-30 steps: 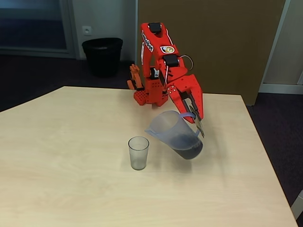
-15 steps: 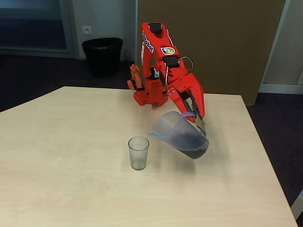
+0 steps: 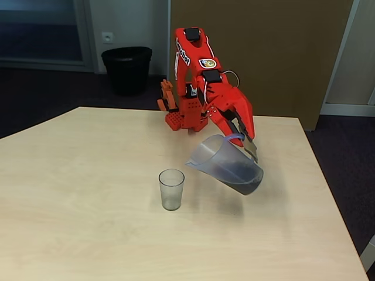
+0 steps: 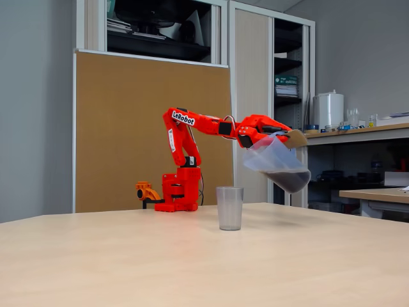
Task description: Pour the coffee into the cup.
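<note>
You have pitcher [image 3: 227,164] lifted off table [image 3: 88,234], tilted, gripper [image 3: 243,140] clamped on its handle. Coffee [image 4: 291,180] pooled at pitcher bottom. Cup [image 3: 171,189] upright just beside spout, apparently empty. Pour remains undone.

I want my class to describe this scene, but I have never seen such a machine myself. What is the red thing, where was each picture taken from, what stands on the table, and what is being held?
The red thing is a small robot arm fixed at the far side of a pale wooden table. At its end is a two-finger gripper, a simple claw. Both pictures come from cameras that stand still: one looks down at the table from the front, the other looks across it from the side at about table height. On the table stands a small clear cup, which looks empty. The gripper is shut on the handle of a translucent pitcher, held in the air and tilted, its spout toward the cup. Dark coffee lies in its bottom. Nothing is pouring yet.
</note>
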Motion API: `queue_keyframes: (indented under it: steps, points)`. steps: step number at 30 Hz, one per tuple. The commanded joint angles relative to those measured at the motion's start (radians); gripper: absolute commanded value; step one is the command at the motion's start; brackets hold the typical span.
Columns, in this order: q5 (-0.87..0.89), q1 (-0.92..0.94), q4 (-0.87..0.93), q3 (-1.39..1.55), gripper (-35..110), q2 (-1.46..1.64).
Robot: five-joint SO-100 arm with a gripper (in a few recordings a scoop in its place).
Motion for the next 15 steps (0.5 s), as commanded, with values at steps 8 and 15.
queue_keyframes:
  steps: [8,15]
  points:
    - [0.028,0.008,-0.092,0.061,0,0.084]
    - [0.052,0.014,-0.11,0.081,0,0.1]
